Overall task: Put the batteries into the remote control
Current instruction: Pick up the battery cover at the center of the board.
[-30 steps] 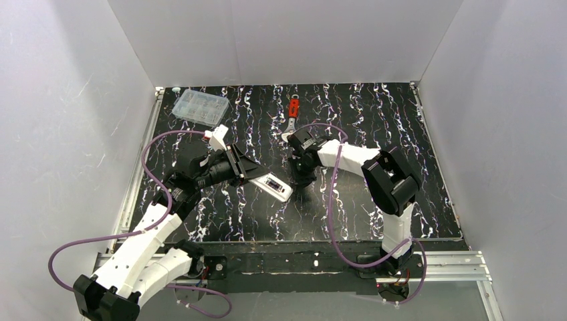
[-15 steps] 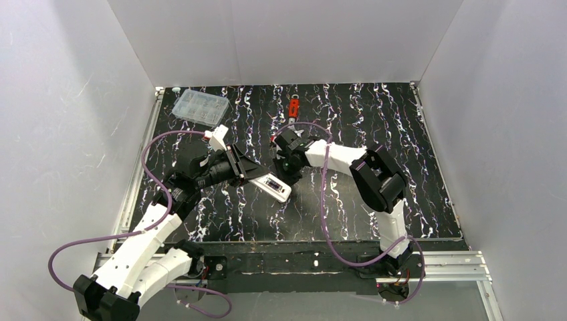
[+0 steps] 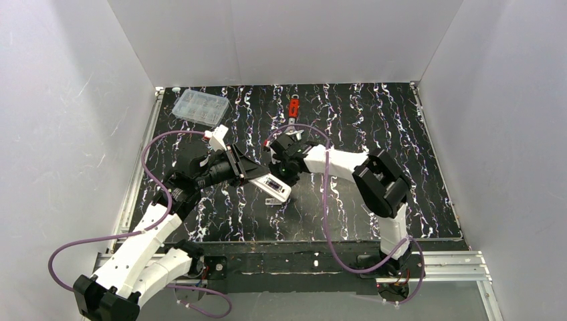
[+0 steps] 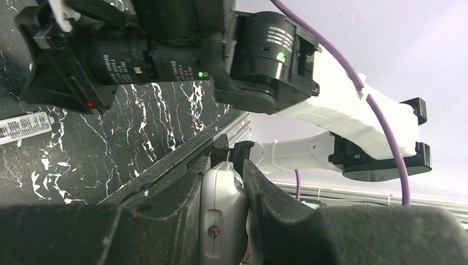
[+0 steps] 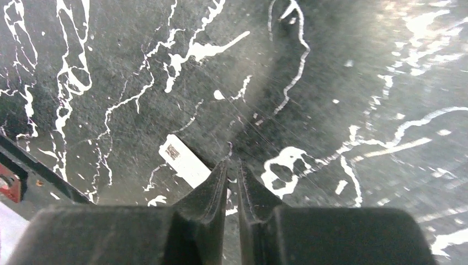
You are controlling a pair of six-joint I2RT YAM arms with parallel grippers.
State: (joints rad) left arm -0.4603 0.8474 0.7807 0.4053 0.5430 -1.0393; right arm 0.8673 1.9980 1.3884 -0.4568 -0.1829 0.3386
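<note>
Your left hand (image 3: pixel 249 171) is clenched on the remote control (image 3: pixel 276 187). In the left wrist view the two dark fingers (image 4: pixel 165 221) press against either long side of the slim white body (image 4: pixel 221 215), and its rounded end pokes out past the fingertips. From above, the remote's free end slants away from that hand toward the near side of the black, white-veined tabletop (image 3: pixel 374 114). A dark panel shows on the remote's upper face. You cannot tell whether its tip rests on the surface or sits just above it.

Your right hand (image 3: pixel 285 172) is just beside the remote, on its far side, pointing down at the tabletop. In the right wrist view its fingers (image 5: pixel 212 185) are drawn together to a thin slit, and nothing can be seen between them.

A small loose white piece (image 3: pixel 271 200) with a printed label lies flat on the tabletop just on the near side of the remote's free end. The right wrist camera shows it (image 5: pixel 185 161) right next to the fingertips, possibly touching them, and the left wrist camera catches it (image 4: pixel 22 128) at the frame's edge.

Well beyond the remote, toward the far left corner, sits a clear compartment box (image 3: pixel 199 107). A red-handled tool (image 3: pixel 293 109) lies farther back from the remote, past the right wrist.
</note>
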